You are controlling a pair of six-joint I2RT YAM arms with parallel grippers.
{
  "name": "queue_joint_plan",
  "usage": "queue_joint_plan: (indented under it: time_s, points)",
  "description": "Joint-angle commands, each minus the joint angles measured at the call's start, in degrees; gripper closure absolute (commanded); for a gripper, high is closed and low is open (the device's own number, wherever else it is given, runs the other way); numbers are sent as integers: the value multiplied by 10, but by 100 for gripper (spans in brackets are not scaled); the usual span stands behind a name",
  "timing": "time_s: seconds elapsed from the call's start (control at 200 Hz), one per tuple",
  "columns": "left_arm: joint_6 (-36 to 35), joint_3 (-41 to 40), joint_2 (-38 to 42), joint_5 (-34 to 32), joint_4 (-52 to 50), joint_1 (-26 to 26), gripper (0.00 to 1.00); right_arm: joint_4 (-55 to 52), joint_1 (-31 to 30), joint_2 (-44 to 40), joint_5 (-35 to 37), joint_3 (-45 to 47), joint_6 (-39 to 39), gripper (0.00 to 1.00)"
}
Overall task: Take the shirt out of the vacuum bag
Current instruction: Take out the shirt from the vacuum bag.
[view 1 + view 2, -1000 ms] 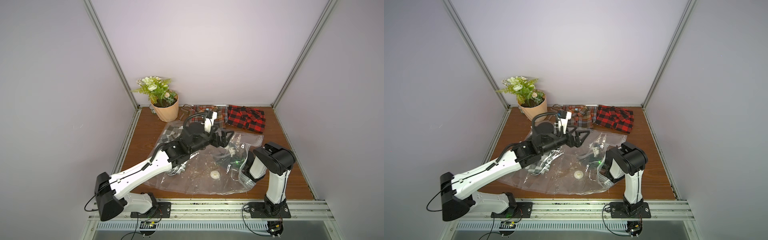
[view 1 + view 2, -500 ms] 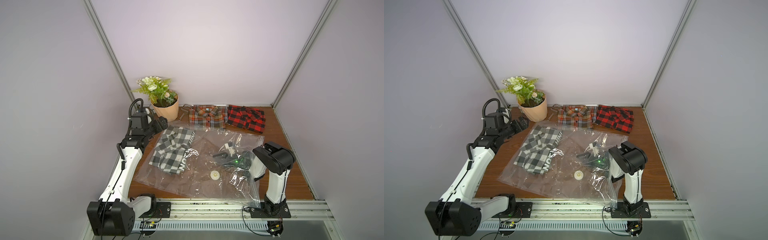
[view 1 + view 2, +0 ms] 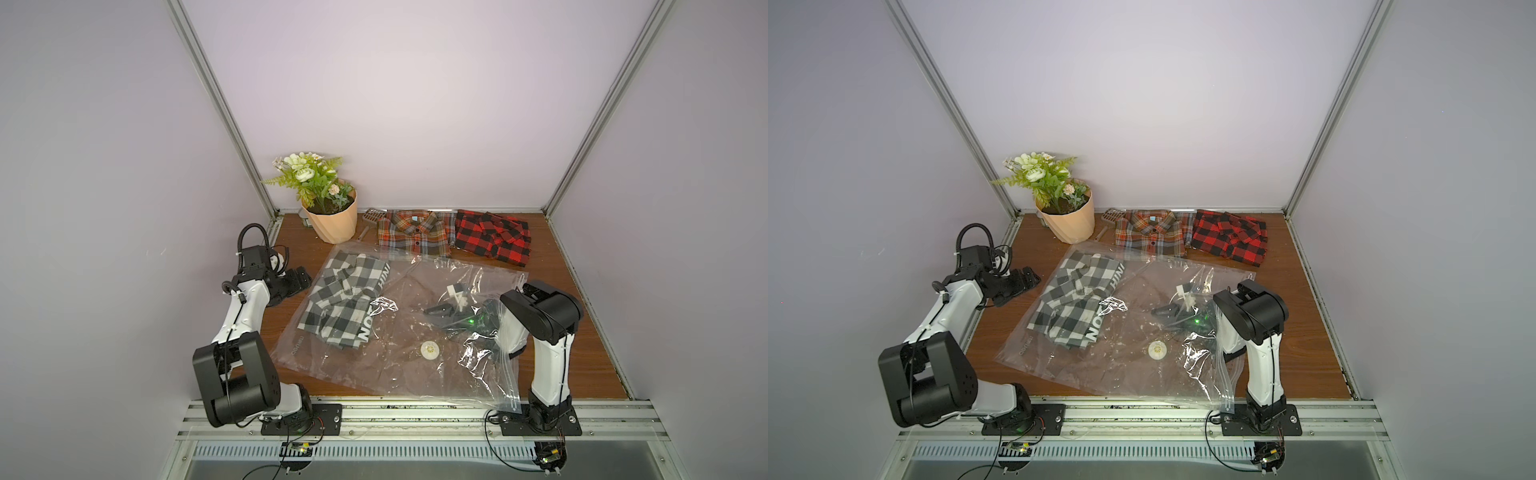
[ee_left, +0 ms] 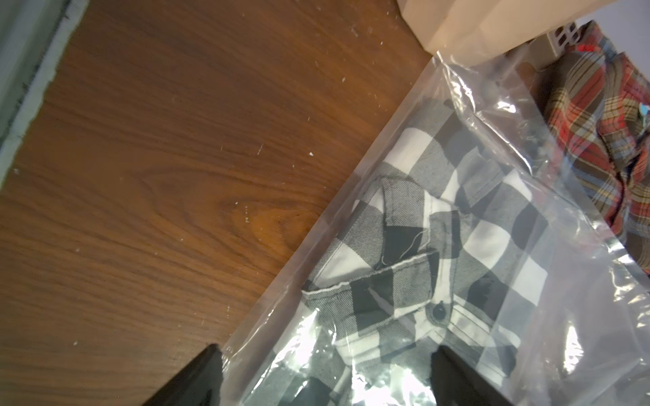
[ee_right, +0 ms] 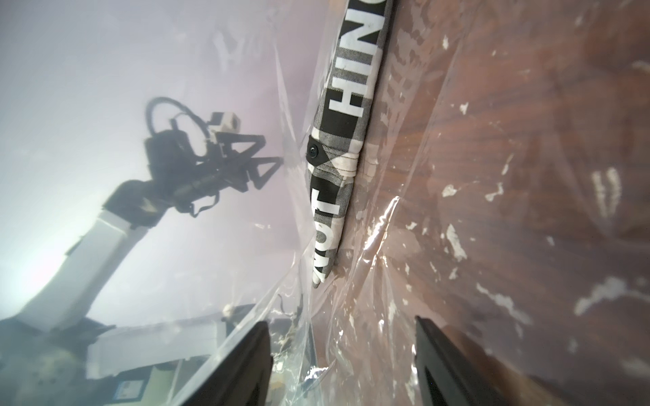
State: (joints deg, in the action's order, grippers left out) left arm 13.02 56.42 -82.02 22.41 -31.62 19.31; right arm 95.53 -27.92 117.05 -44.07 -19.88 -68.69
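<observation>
Inside vacuum bag: shirt, with right tool well apart from it.

A robot lab cell: blank lilac walls, aluminium mounting rail.

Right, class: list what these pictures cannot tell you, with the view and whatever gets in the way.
- Right gripper: in both top views, blurred by the crinkled vacuum bag over it.
- Lettering on the checked shirt: right wrist view, cut off by the picture's edge.
- Grey gridded object: in a top view, too small to name.
</observation>
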Motion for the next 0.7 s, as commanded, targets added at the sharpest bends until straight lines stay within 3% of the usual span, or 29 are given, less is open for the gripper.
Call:
queue_joint_plan:
  time_s: [0.0,0.155,0.445,0.695]
  points:
    - [-53,7,-23,22,-12,9,10,9,-3,28,-5,7,-4,32]
    - [-50,-37,-32,9,27,10,11,2,-3,26,-3,12,2,32]
    - [-39,-66,-72,-87,55,11,13,6,-3,27,-1,15,3,32]
    - [-33,-97,-70,-52,97,12,24,12,-3,31,5,25,3,33]
